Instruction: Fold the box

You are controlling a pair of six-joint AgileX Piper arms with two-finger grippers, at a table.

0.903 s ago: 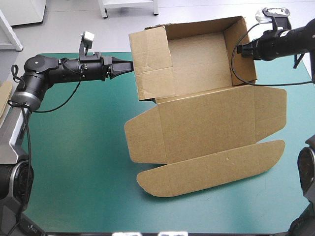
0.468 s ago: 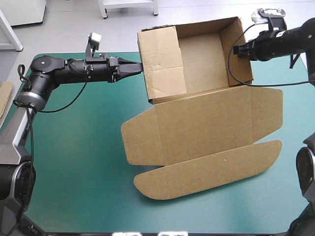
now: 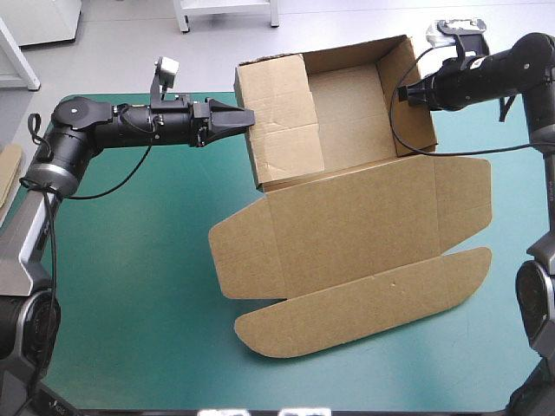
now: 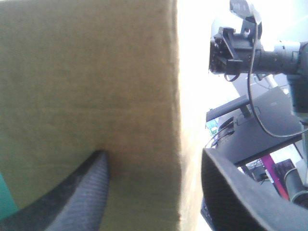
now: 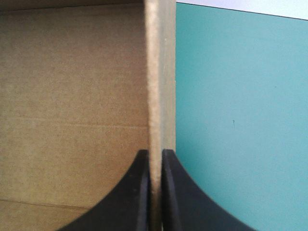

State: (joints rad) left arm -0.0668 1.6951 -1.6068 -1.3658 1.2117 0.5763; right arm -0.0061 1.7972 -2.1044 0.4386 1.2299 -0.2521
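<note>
While open, box [image 3: 347,225] in R claw [image 3: 403,92]

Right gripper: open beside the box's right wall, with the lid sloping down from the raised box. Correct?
No: the right gripper is shut on the right wall of the box, as the right wrist view shows. The lid slopes down from the raised box.

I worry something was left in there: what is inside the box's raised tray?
Only bare brown board shows inside the box; no loose item. The slanted left wall may cover a strip of floor, so that part is unchecked.
</note>
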